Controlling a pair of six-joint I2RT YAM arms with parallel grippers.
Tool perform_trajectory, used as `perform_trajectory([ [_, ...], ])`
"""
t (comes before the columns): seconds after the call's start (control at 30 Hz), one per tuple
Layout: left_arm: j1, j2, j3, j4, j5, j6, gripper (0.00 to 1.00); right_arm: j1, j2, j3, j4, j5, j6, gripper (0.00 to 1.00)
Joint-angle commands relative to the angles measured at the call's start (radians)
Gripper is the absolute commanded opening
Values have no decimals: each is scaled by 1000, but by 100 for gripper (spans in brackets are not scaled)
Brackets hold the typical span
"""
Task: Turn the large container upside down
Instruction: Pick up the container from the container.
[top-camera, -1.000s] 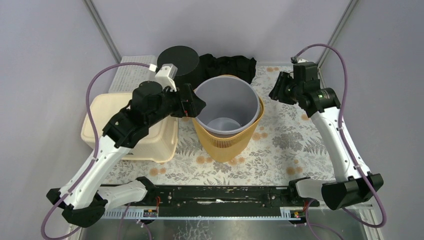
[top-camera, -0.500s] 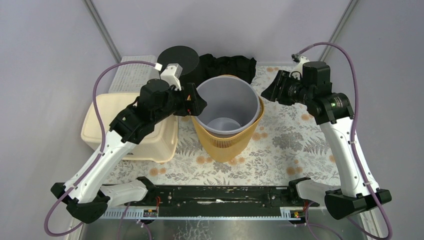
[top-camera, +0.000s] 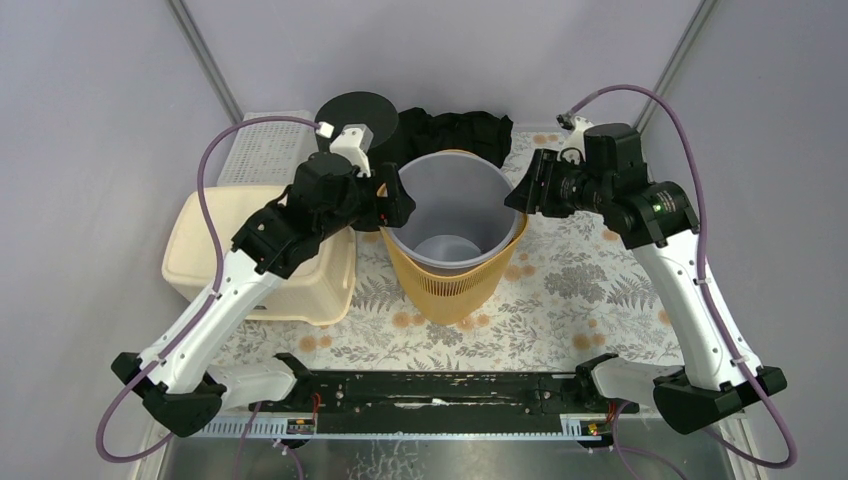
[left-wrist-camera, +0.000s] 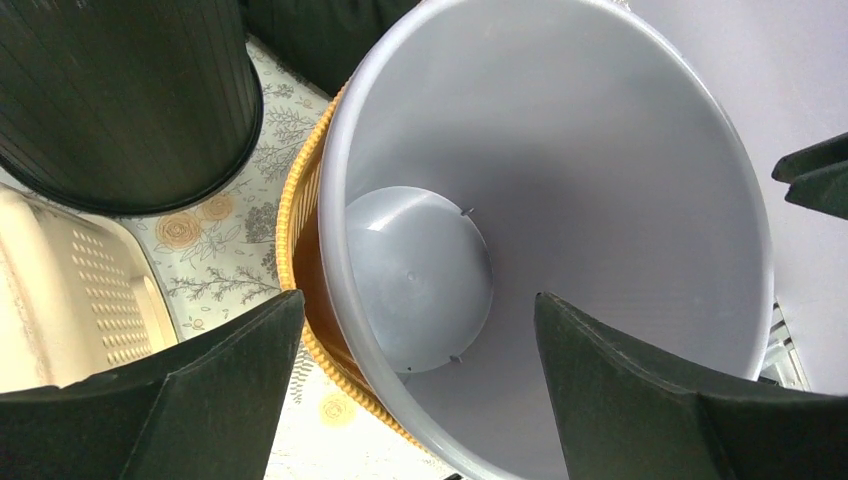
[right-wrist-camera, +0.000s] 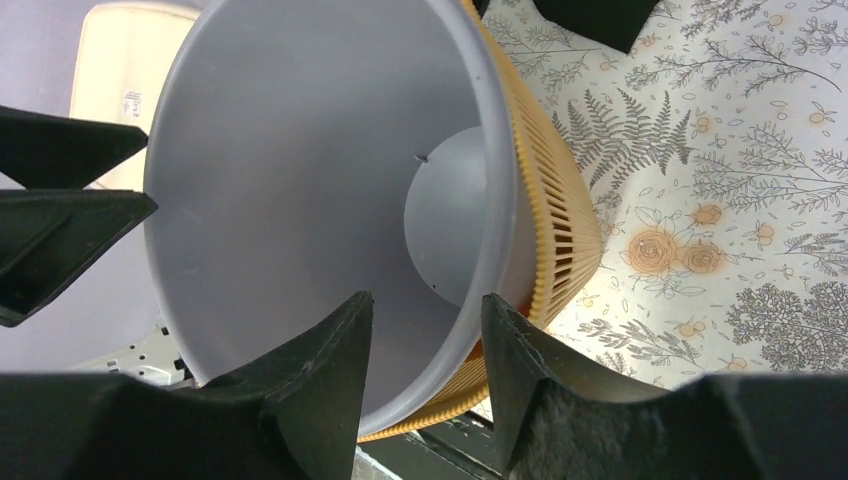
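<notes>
Swung inward over the last second with the right end effector (top-camera: 516, 197), from well apart near the back right corner to the right side of the rim of the large grey container (top-camera: 470, 200); shifted only a little with the left end effector (top-camera: 398, 207), already at the left side of that rim. Seen from the right wrist, straddles the rim with jaws partly apart, one finger inside the grey wall and one outside by the orange basket (top-camera: 450, 295), not yet pressed together on it, so holding nothing. Seen from the left wrist, stands across the opposite rim in the same way but with jaws wide apart, also gripping nothing. Leaves the container upright for now, mouth up, nested deep in the orange basket at the middle of the flowered surface (top-camera: 600, 290), with the cream basket (top-camera: 200, 255) just beside on the left and the black container (top-camera: 358, 118) just behind. Means, most probably, approach finished and grasp as the step in hand: closing both sides on the rim before any lift. Asks afterwards for a lift clear out of the basket and a turn by both wrists together. Risks pulling the orange basket up as well if wedged tightly; cannot tell from these views how tight.
</notes>
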Motion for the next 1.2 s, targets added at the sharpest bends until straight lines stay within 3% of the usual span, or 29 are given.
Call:
perform_trajectory([
  [0.0, -6, 12, 37, -1, -13, 20, 91, 50, 6, 46, -10, 39, -9, 51],
  [0.47, -15, 38, 22, -23, -30, 29, 83, 144, 24, 39, -62, 170, -4, 49],
  [1.17, -29, 91, 44, -33, -51, 51, 82, 201, 98, 112, -156, 318, -15, 50],
])
